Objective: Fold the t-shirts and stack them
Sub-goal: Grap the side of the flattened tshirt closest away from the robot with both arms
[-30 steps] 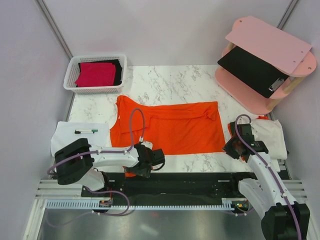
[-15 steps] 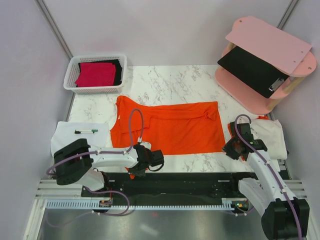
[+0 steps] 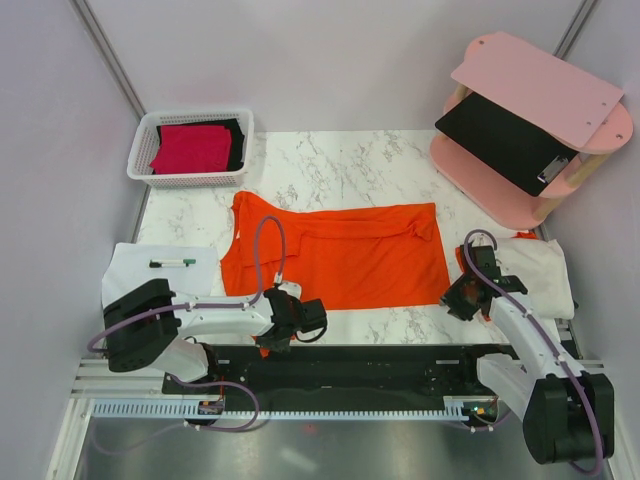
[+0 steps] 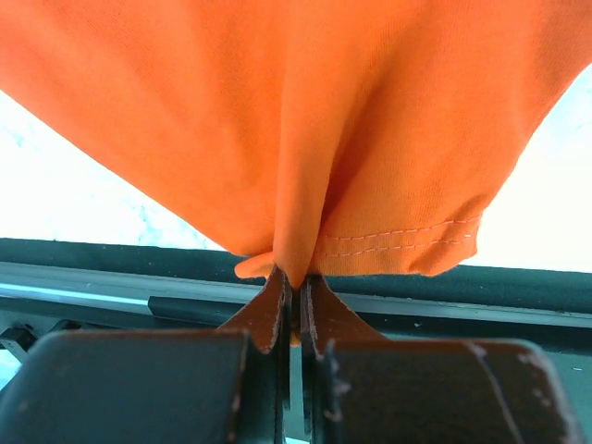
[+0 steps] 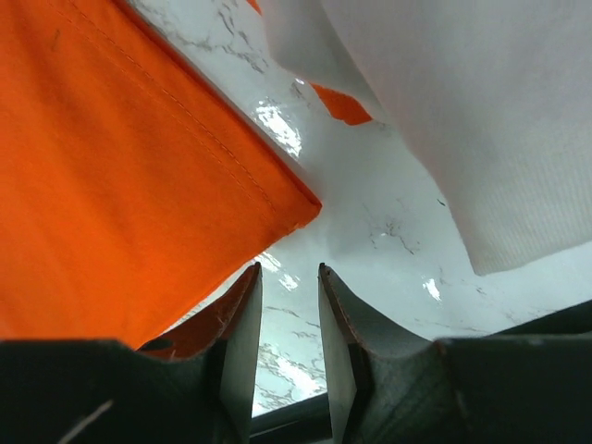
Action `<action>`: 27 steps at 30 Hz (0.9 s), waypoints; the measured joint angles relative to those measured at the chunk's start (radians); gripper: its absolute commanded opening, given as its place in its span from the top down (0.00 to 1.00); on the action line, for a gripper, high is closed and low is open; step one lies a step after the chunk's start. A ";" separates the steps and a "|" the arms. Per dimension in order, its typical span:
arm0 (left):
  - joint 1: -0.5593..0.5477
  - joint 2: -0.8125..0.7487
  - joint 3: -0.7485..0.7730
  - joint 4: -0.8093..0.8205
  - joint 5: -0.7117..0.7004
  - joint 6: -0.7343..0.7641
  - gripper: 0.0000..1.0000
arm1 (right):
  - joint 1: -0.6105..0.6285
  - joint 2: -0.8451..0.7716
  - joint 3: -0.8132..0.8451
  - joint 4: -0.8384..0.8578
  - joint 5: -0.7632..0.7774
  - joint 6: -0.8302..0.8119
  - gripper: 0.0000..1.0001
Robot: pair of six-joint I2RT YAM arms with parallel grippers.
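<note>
Left wrist view showed the left pincer clamped on the near left corner of the bright orange cloth t-shirt, which lay spread across the white marble desk. The right pincer stood apart at the near right corner, probably readying a two-corner fold.

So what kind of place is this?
Probably a robot test booth: plain pale walls box in a marble-patterned table, a white left arm and right arm are bolted to a metal rail, and a bright orange cloth t-shirt lies spread.
</note>
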 measured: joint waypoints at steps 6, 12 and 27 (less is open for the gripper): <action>0.000 -0.004 0.000 0.000 -0.003 0.000 0.98 | 0.000 0.058 -0.002 0.063 0.004 0.002 0.61; 0.000 -0.004 0.000 0.000 -0.003 0.000 0.98 | 0.000 0.117 -0.001 0.125 0.008 0.000 0.78; 0.000 -0.101 0.114 -0.166 -0.042 -0.100 0.98 | -0.002 0.048 0.015 0.189 -0.027 -0.063 1.00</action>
